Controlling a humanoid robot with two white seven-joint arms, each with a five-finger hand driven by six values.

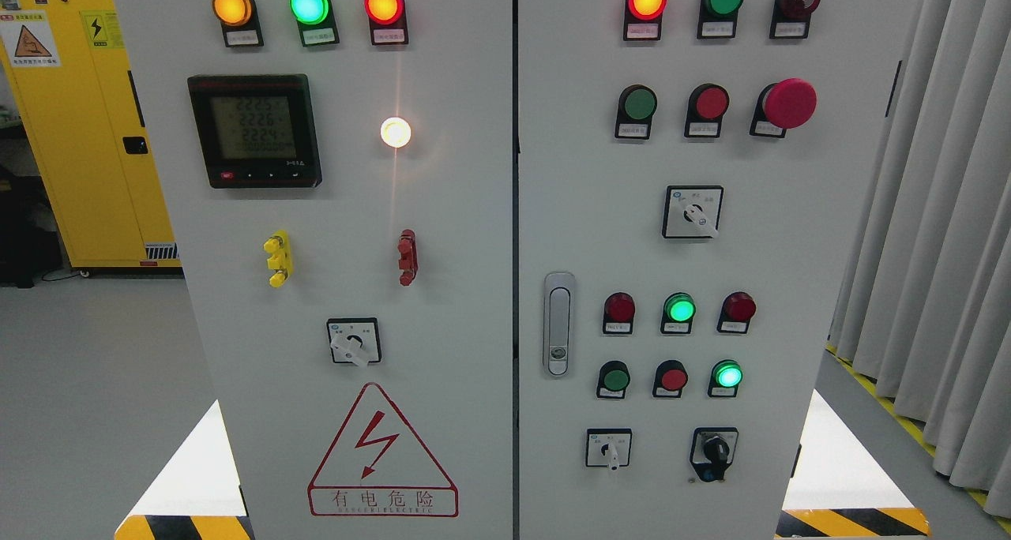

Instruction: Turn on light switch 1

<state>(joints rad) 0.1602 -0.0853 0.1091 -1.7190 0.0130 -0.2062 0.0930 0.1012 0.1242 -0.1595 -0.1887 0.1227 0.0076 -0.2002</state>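
You are facing the control cabinet with neither hand showing, so their state cannot be told. Which control is light switch 1 cannot be read; candidates are sitting below and right of the door handle. Be confirming the label before reaching.

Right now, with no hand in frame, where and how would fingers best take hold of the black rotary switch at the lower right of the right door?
Probably by the raised black knob of the black rotary switch, pinched across its narrow sides, coming straight on at the right door. It stands proud of its square plate, which is flat and offers no hold.
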